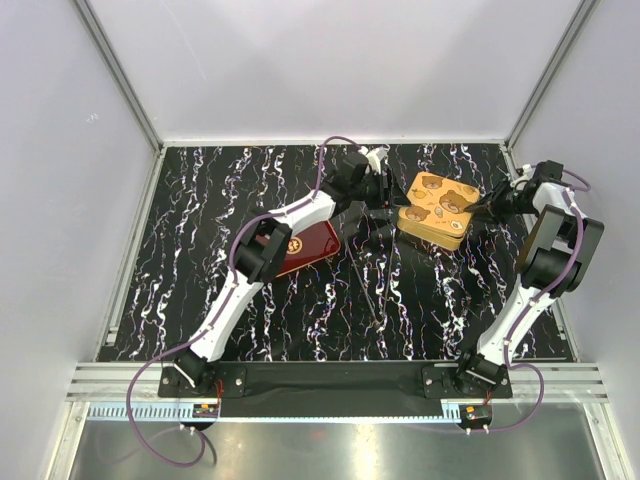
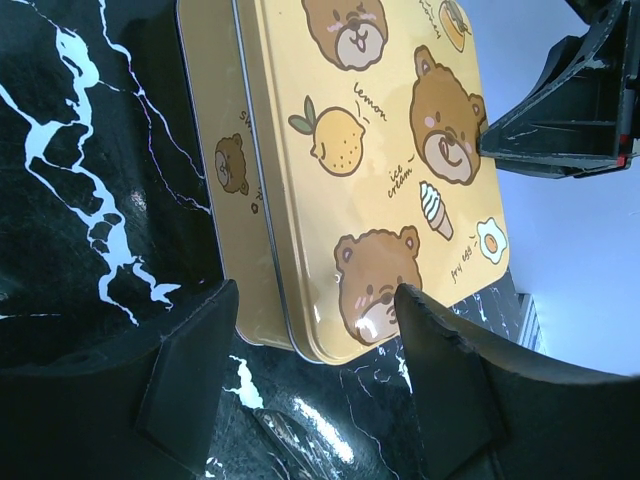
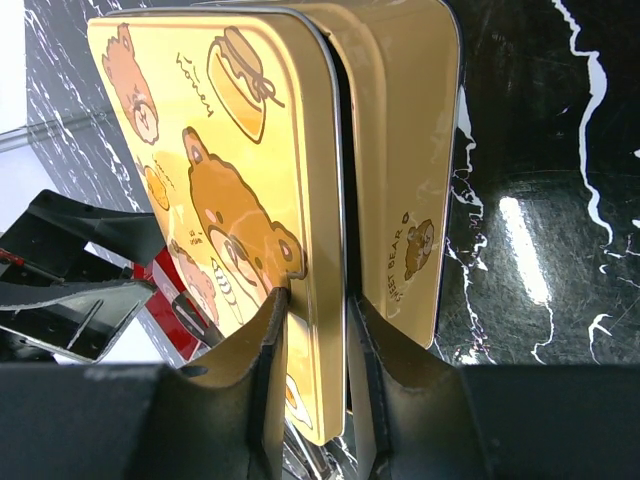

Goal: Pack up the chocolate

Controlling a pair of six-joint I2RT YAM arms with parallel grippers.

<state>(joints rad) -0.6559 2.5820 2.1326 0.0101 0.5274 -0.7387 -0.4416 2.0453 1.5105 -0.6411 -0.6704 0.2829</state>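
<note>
Fingers of my right claw (image 3: 317,294) fill the bottom of its wrist view, pinched on the rim of the bear-print tin lid (image 3: 220,200). One finger is on the printed face, the other in the dark gap between the lid and the tin base (image 3: 400,150). So it's clamped on the lid.

My left claw (image 2: 318,288) has its jaws wide apart. The tin's near corner is framed between the fingers, no contact that I can see. The lid sits askew over the base, with the gap on my right claw's side.

Step, my guess: handling the lid. Coming off or going on, can't tell. To do it well:
- Pinch the thin rim firmly.
- Move the lid level so it doesn't snag the base wall.
- Close the left claw on the base corner first, since the tin will likely slide on the glossy marble table (image 1: 200,220).

Contents: the lid hides the tin's inside, so I can't say what's in it. The red tray (image 1: 312,245) lies left of the tin, partly under my left arm. Its bare part shows only a gold emblem. Chocolate: not visible in any view, so I can't tell where it is.
</note>
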